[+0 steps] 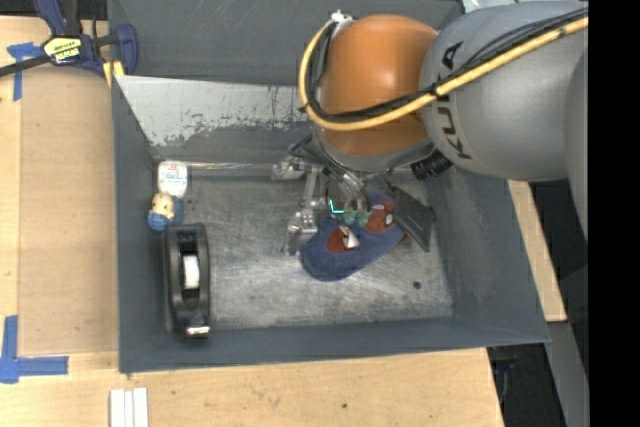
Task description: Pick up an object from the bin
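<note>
Camera view from above is showing the arm (510, 95) reaching in from the right, its orange cover (375, 80) hanging over the back half of the grey bin (200, 35). Beneath that cover the gripper (330, 215) is sitting low near the middle of the floor, right over the upper edge of a blue soft rounded thing (330, 263) (a fabric slipper or a pouch, I cannot tell which). A red-brown patch (381, 215) and a small white bit (348, 237) are showing on top of it, just beside the gripper. Whether the gripper is released or clenched I cannot tell, since the cover and its own metal parts are hiding it. A dark grey flat piece (418, 223) is lying just right of the blue thing, touching or overlapping it. Well apart, along the left side, a black tape dispenser (188, 280) is lying lengthwise, and a small white-capped bottle (166, 193) with a blue and yellow end is resting just behind it.
</note>
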You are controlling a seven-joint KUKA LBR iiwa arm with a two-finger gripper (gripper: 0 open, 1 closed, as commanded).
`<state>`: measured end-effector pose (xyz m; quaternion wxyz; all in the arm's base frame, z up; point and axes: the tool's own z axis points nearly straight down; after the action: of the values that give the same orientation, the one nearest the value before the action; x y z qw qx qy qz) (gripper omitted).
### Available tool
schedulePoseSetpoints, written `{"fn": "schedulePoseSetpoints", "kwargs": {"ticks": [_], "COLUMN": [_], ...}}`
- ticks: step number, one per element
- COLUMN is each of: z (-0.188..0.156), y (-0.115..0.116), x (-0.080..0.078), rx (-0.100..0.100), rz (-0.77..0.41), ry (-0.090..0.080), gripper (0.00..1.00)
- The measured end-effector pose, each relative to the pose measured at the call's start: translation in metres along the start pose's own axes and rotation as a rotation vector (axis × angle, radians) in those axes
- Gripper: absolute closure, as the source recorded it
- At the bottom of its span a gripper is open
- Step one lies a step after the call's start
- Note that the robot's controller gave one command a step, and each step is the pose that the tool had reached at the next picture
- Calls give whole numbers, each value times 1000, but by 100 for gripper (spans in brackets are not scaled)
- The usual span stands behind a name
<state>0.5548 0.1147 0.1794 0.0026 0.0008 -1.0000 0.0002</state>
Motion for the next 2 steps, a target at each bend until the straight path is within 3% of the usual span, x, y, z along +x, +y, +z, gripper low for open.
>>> {"fn": "schedulePoseSetpoints", "kwargs": {"ticks": [1,2], "z": [103,76], "y": [-108,-102], "x": [-23,-21], "rx": [-13,-1], "rz": [-151,-192], "ry": [-6,-14], "gripper": [0,0]}}
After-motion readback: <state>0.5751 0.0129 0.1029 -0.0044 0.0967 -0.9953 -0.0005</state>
